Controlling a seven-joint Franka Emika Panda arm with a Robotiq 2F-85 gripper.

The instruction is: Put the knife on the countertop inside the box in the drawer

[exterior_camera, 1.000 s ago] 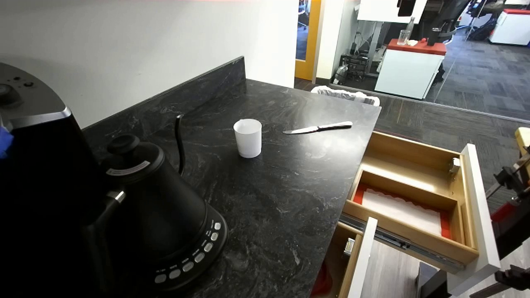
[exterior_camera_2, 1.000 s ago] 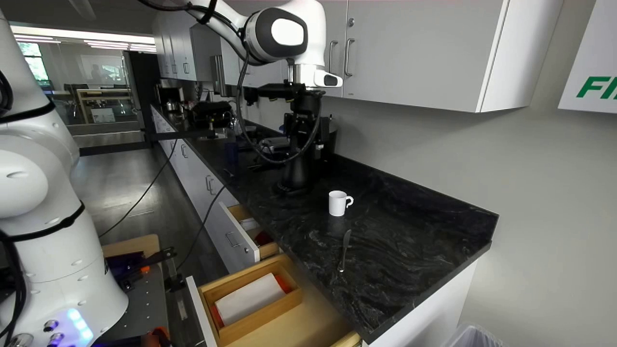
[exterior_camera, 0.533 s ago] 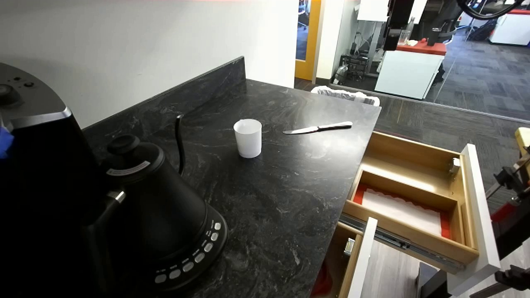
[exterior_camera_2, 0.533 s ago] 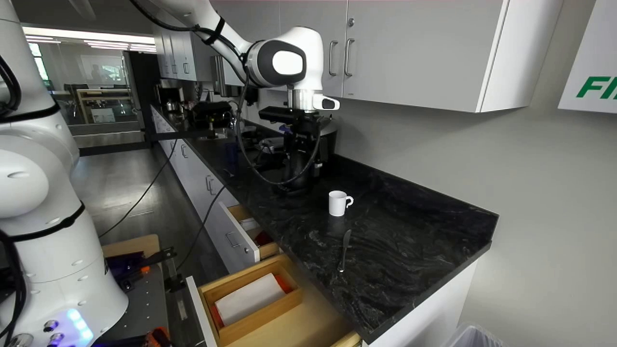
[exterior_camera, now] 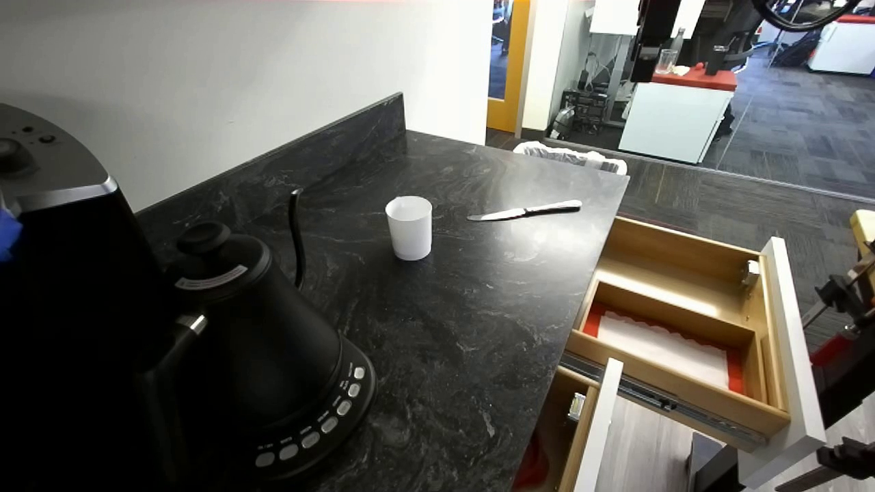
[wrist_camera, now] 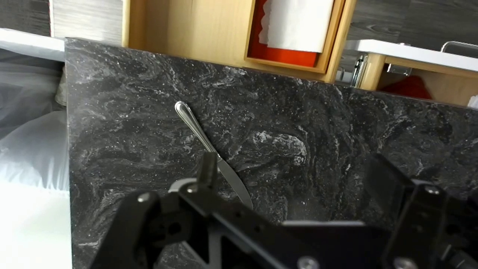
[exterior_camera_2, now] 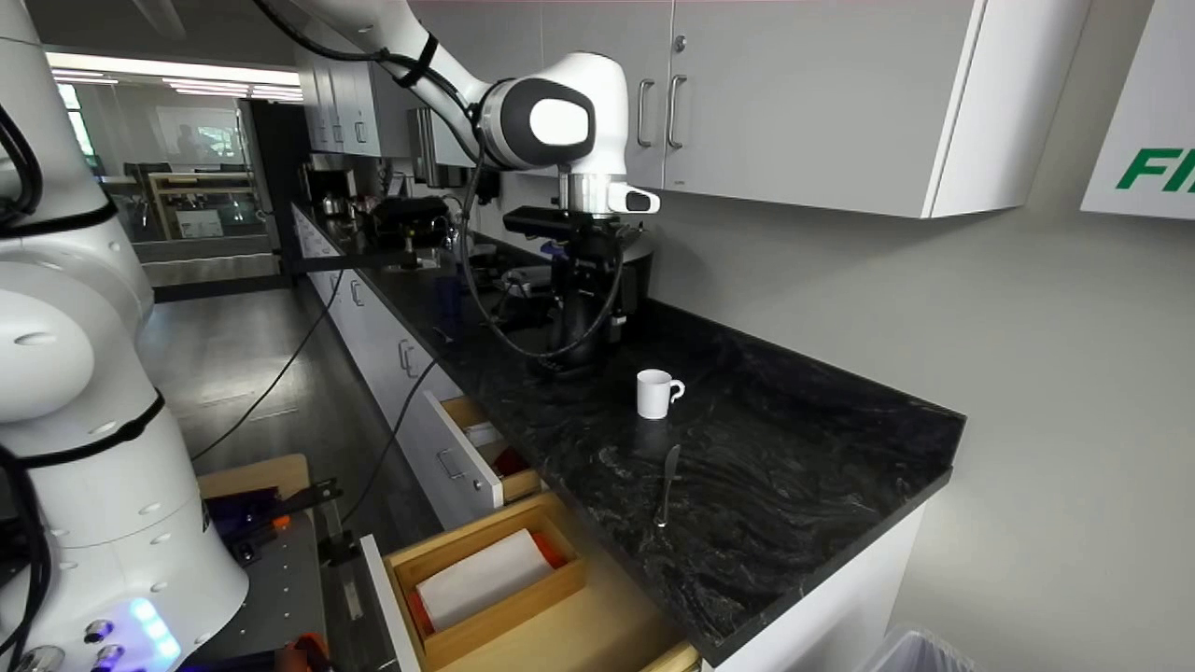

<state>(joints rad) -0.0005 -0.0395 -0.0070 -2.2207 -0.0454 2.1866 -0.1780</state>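
The slim silvery knife (exterior_camera: 526,212) lies flat on the dark speckled countertop (exterior_camera: 472,307); it also shows there in an exterior view (exterior_camera_2: 667,485). In the wrist view the knife (wrist_camera: 198,130) lies at an angle, its blade partly behind the left finger. My gripper (wrist_camera: 297,172) is open and empty above the countertop, fingers wide apart. In an exterior view its fingers blend with the black kettle. The pale wood box (exterior_camera_2: 509,611) sits inside the pulled-out drawer (exterior_camera_2: 579,644), with white and red material in it. The box (wrist_camera: 283,63) and drawer (wrist_camera: 209,30) show at the wrist view's top.
A white cup (exterior_camera: 410,229) stands near the knife, also seen in an exterior view (exterior_camera_2: 653,394). A black kettle (exterior_camera: 260,342) and a tall appliance (exterior_camera: 68,287) stand further along. Another drawer (exterior_camera_2: 467,457) is partly open. A lined bin (exterior_camera: 571,156) stands past the countertop's end.
Since one second ago my arm and gripper have moved down. Over the last half second they are almost still. The knife, cup, box and drawer have not moved.
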